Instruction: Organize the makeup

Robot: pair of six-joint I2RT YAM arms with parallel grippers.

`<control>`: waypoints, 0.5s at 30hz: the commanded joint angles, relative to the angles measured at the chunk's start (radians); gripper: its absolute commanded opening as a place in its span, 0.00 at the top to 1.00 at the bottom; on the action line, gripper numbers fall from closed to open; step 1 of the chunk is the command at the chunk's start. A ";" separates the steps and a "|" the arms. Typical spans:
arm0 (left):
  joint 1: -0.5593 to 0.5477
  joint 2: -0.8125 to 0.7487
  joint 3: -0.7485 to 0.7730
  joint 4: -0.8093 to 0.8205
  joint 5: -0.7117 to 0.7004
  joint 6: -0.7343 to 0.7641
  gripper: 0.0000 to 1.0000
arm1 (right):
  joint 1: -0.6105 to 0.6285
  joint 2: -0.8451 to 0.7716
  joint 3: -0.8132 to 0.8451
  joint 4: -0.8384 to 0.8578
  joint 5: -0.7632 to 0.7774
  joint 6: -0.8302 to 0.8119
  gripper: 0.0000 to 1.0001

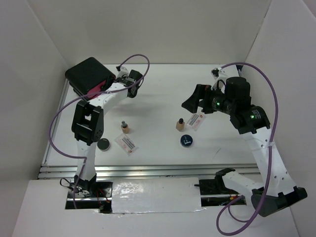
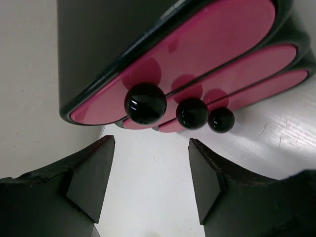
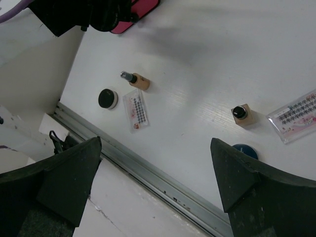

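The makeup lies on the white table. A tan bottle (image 1: pixel 125 127) stands upright at the left, next to a black compact (image 1: pixel 103 144) and a white packet (image 1: pixel 127 143). A second tan bottle (image 1: pixel 180 124) stands near the blue-rimmed compact (image 1: pixel 186 140) and a second packet (image 1: pixel 196 120). The right wrist view shows them too: bottles (image 3: pixel 136 80) (image 3: pixel 243 114), compacts (image 3: pixel 106 98) (image 3: pixel 245 149), packets (image 3: pixel 136 109) (image 3: pixel 296 115). My left gripper (image 1: pixel 118 81) (image 2: pixel 150 163) is open and empty, facing the drawer knobs. My right gripper (image 1: pixel 194 98) (image 3: pixel 155 173) is open and empty, held above the items.
The large black box (image 1: pixel 89 74) with pink drawer fronts (image 2: pixel 197 54) and three black knobs (image 2: pixel 145 102) stands at the back left corner. White walls enclose the table. A metal rail (image 1: pixel 148 170) runs along the near edge.
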 commanded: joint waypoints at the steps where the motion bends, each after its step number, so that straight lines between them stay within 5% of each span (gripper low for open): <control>1: 0.006 -0.026 0.039 0.057 -0.066 0.013 0.26 | 0.015 -0.015 0.028 0.030 0.009 -0.024 0.00; 7: 0.037 -0.014 0.060 0.080 -0.060 0.062 0.28 | 0.015 -0.023 0.011 0.044 0.009 -0.025 0.00; 15: 0.048 0.035 0.130 0.155 -0.049 0.142 0.44 | 0.018 -0.018 0.057 0.038 -0.028 -0.024 0.00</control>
